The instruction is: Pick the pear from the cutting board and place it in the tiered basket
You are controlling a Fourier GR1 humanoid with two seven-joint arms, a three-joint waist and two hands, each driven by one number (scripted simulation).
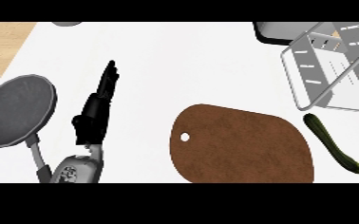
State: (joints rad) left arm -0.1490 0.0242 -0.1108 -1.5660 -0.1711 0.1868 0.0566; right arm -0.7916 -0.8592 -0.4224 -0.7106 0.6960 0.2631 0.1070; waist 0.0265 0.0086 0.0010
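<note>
Cutting board bare; pear nowhere in view; cannot tell if it is carried or already in tiered basket; only 1 hand shows: left hand, resting at left, fingers straight, holding nothing; right hand out of view; likely transfer step; next move calls for confirming pear sits in basket.

Part of tiered basket past right edge, cutting board clipped below

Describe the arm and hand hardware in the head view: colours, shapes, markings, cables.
Only one arm shows. The left hand is all black, slim, with segmented fingers and a blocky black wrist. Its forearm is a rounded light-grey shell with a round dark-patterned disc near the lower edge. No cables or lettering can be seen. The right hand is out of view.
</note>
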